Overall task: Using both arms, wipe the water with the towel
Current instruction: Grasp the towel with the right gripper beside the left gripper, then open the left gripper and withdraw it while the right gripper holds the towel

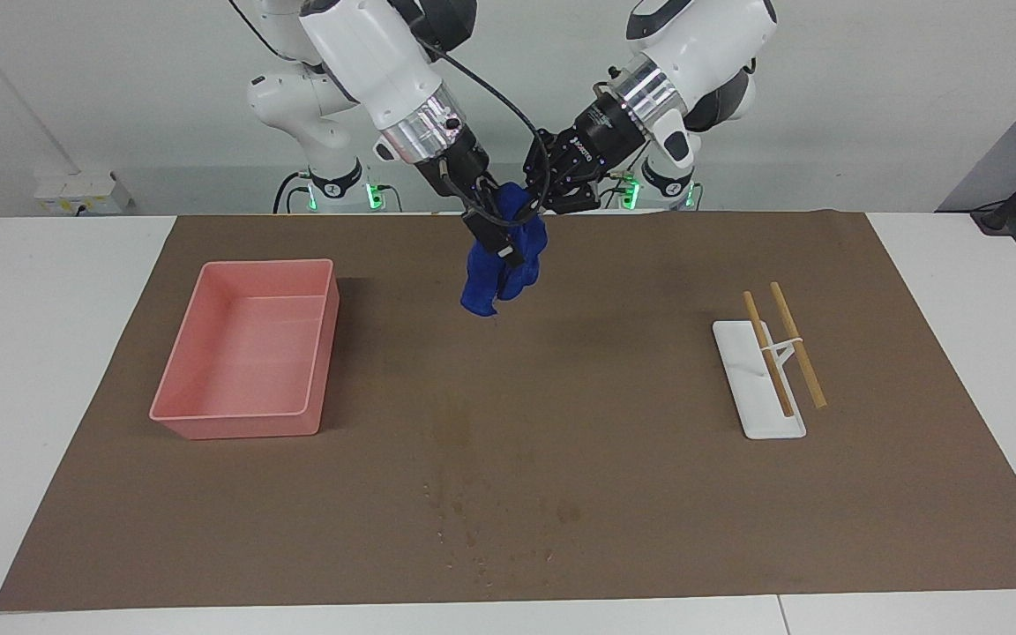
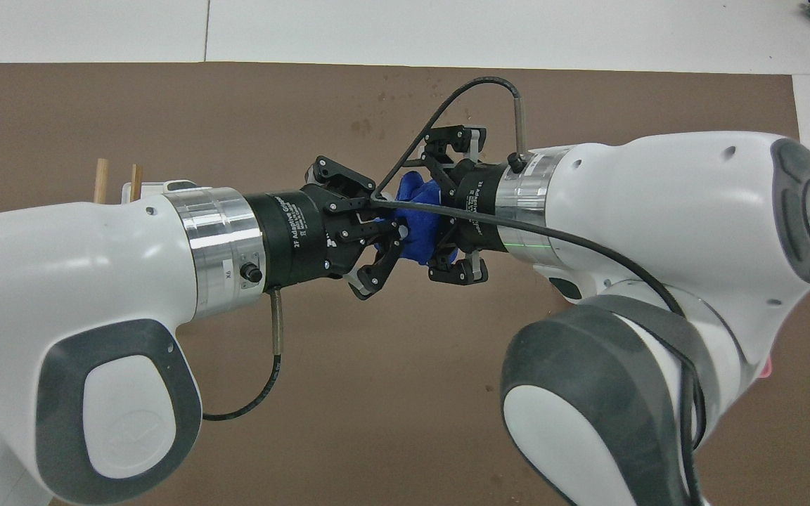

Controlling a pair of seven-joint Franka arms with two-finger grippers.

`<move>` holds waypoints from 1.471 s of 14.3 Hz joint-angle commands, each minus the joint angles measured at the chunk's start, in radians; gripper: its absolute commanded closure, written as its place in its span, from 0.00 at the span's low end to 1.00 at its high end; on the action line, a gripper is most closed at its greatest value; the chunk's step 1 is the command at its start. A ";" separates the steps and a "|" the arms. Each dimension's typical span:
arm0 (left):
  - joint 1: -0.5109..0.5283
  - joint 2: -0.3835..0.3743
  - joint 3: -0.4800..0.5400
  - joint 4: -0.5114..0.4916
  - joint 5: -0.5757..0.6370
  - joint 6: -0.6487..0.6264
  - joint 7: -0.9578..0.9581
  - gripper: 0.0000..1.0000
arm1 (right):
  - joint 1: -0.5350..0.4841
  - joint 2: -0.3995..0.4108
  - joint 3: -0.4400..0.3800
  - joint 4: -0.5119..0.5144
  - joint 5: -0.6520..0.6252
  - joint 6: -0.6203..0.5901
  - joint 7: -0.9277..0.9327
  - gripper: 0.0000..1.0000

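Observation:
The royal-blue towel (image 1: pixel 501 269) (image 2: pixel 420 226) hangs bunched in the air over the middle of the mat, about midway along the table. My left gripper (image 1: pixel 536 205) (image 2: pixel 389 228) is shut on its upper corner. My right gripper (image 1: pixel 501 242) (image 2: pixel 440 225) meets it from the other end, open, with its jaws standing either side of the cloth; one finger (image 1: pixel 496 240) shows in front of the folds. The water (image 1: pixel 490 516) (image 2: pixel 405 95) is a faint damp patch with specks on the mat, farther from the robots than the towel.
A pink tray (image 1: pixel 235 426) stands on the brown mat (image 1: pixel 649 485) toward the right arm's end. A white rack with two wooden sticks (image 1: pixel 759 388) (image 2: pixel 100 179) lies toward the left arm's end. Bare mat lies between them.

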 commanded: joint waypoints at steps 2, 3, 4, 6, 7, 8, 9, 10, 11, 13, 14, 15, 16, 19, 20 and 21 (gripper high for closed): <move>-0.008 -0.023 0.008 -0.019 -0.019 0.018 -0.013 1.00 | -0.003 -0.005 -0.003 -0.007 0.022 -0.005 0.008 0.67; -0.008 -0.024 0.008 -0.018 -0.019 0.018 -0.006 1.00 | -0.007 -0.005 -0.003 -0.007 0.024 -0.005 0.008 0.85; -0.008 -0.024 0.008 -0.018 -0.019 0.018 0.001 1.00 | -0.011 -0.005 -0.003 -0.007 0.024 -0.005 0.008 1.00; -0.007 -0.023 0.009 -0.013 -0.017 0.015 -0.017 0.01 | -0.020 -0.003 -0.004 -0.006 0.024 -0.005 0.010 1.00; -0.005 -0.023 0.011 -0.013 -0.016 0.006 -0.017 0.00 | -0.026 -0.003 -0.004 -0.006 0.024 -0.005 0.011 1.00; -0.005 -0.024 0.012 -0.015 -0.014 0.003 -0.017 0.00 | -0.029 -0.003 -0.004 -0.006 0.024 -0.005 0.010 1.00; -0.003 -0.023 0.012 -0.015 -0.011 0.004 -0.017 0.00 | -0.032 -0.003 -0.006 -0.006 0.024 -0.005 0.007 1.00; -0.003 -0.023 0.015 -0.015 -0.010 0.004 -0.017 0.00 | -0.037 -0.003 -0.006 -0.006 0.013 -0.005 0.002 1.00; 0.003 -0.023 0.017 -0.015 -0.007 0.004 -0.016 0.00 | -0.040 -0.003 -0.007 -0.006 0.009 -0.003 -0.002 1.00; 0.042 -0.024 0.017 -0.018 0.000 -0.003 -0.011 0.00 | -0.049 -0.003 -0.012 -0.012 0.007 -0.002 -0.066 1.00; 0.081 -0.024 0.017 -0.019 0.006 -0.029 -0.010 0.00 | -0.066 -0.008 -0.012 -0.027 0.001 0.000 -0.105 1.00; 0.126 -0.030 0.016 -0.019 0.030 -0.070 -0.005 0.00 | -0.070 -0.012 -0.012 -0.047 -0.011 0.013 -0.143 1.00; 0.157 -0.032 0.017 -0.019 0.061 -0.106 -0.005 0.00 | -0.075 -0.023 -0.012 -0.078 -0.017 0.026 -0.191 1.00; 0.246 -0.032 0.017 -0.019 0.214 -0.155 0.009 0.00 | -0.086 -0.037 -0.012 -0.197 -0.028 0.223 -0.413 1.00; 0.272 -0.034 0.016 -0.021 0.267 -0.172 0.044 0.00 | -0.087 -0.019 -0.012 -0.202 -0.028 0.271 -0.477 1.00; 0.297 -0.035 0.016 -0.019 0.307 -0.190 0.113 0.00 | -0.089 0.021 -0.012 -0.196 -0.028 0.305 -0.539 1.00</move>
